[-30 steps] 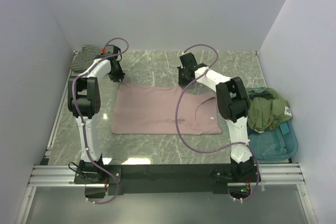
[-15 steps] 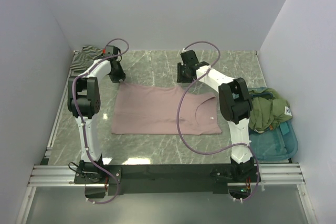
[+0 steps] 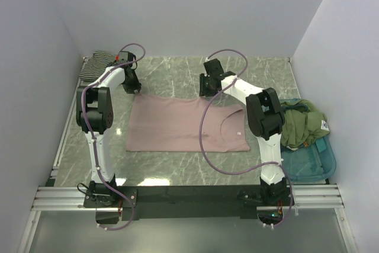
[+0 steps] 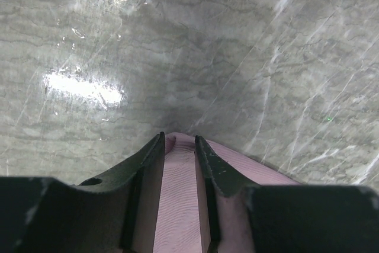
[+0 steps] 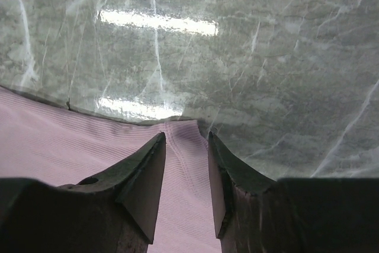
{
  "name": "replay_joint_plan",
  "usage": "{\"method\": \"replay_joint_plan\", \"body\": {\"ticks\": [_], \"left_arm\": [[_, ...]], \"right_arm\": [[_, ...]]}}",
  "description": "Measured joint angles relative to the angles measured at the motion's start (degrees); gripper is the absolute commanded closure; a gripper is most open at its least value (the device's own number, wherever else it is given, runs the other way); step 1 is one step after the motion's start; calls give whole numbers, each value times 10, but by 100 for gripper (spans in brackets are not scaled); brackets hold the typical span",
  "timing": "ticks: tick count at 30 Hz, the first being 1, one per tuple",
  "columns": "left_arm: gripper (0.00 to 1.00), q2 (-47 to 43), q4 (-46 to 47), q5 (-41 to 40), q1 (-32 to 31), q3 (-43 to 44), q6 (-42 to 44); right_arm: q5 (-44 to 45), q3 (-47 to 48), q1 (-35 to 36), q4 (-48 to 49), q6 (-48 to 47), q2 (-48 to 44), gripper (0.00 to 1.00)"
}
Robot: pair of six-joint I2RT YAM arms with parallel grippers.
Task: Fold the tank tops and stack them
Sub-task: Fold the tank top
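The mauve-pink tank top [image 3: 177, 124] lies spread flat at the middle of the marble table [image 3: 260, 72]. The overhead view alone shows the striped tank top [image 3: 98, 63] bunched in the 10 o'clock corner, and an olive garment [image 3: 299, 122] heaped on a teal tray [image 3: 312, 167] at 4 o'clock. The wrist views give the claws. The left gripper [image 4: 179, 140] straddles the pink top's 11 o'clock corner, jaws slightly spread with the fabric lying loose between them. The right gripper [image 5: 186, 137] stands likewise parted over the underarm corner at 1 o'clock.
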Motion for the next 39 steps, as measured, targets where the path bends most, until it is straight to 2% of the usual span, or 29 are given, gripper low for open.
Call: {"method": "replay_joint_plan", "body": {"ticks": [8,17,24,27,28,31,34,39], "left_arm": [[72,0,-5,0,0,0,2],[73,2,-16,0,0,1,2],[78,4,-18,0,0,1,2],[83,7,-19,0,0,2,2],[89,9,-19,0,0,2,2],[99,14,-20,0,0,3,1],[99,14,-18,2,0,3,1],[99,12,5,11,0,-5,-13]], "right_arm": [[6,0,5,-2,-2,0,58],[8,0,6,-12,-6,3,58],[8,9,8,-18,-7,19,58],[8,10,9,-20,-6,21,59],[8,12,9,-21,-6,23,60],[8,16,10,-24,-6,24,71],[8,17,10,-24,-6,26,81],[12,15,11,-16,-1,26,84]]}}
